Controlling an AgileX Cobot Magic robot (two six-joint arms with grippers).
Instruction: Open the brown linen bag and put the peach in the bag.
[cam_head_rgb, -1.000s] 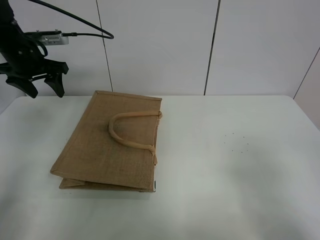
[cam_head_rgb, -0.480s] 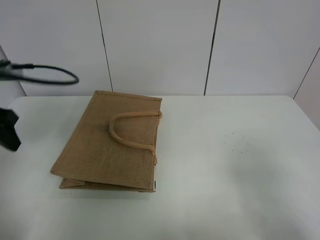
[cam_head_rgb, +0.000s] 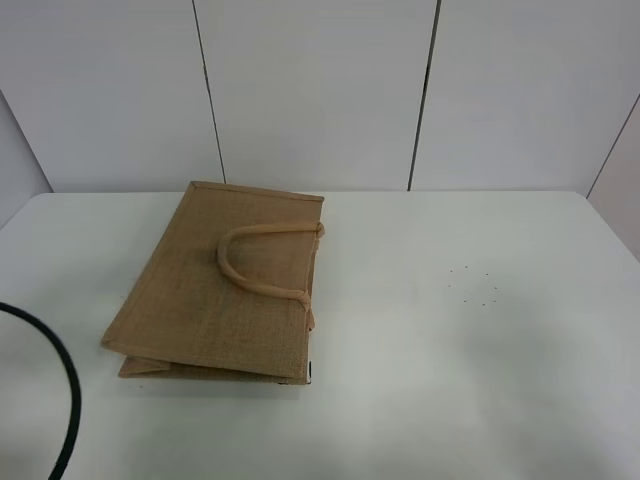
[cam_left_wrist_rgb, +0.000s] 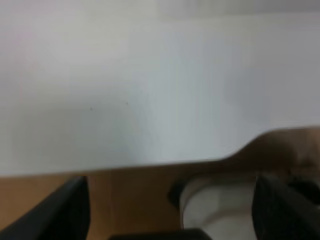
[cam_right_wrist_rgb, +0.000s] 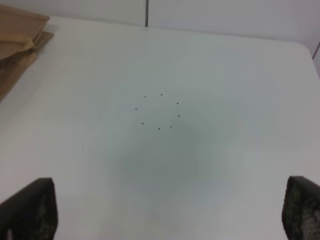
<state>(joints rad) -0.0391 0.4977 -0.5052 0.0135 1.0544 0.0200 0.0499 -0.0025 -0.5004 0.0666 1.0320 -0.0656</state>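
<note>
The brown linen bag (cam_head_rgb: 225, 285) lies flat and closed on the white table (cam_head_rgb: 470, 330), left of centre, with its beige handles (cam_head_rgb: 262, 262) resting on top. A corner of the bag also shows in the right wrist view (cam_right_wrist_rgb: 17, 37). The peach is not in any view. Neither gripper shows in the exterior high view. My left gripper (cam_left_wrist_rgb: 172, 207) is open and empty, over the table's edge. My right gripper (cam_right_wrist_rgb: 165, 212) is open and empty, over bare table to the right of the bag.
A black cable (cam_head_rgb: 62, 400) loops over the table's front left corner. Small dark dots (cam_right_wrist_rgb: 159, 111) mark the table right of the bag. Past the table edge, the left wrist view shows a white object (cam_left_wrist_rgb: 220, 210) on a brown floor.
The left arm has swung down and out of the exterior high view at the left, leaving only its cable visible. The bag has not moved.
</note>
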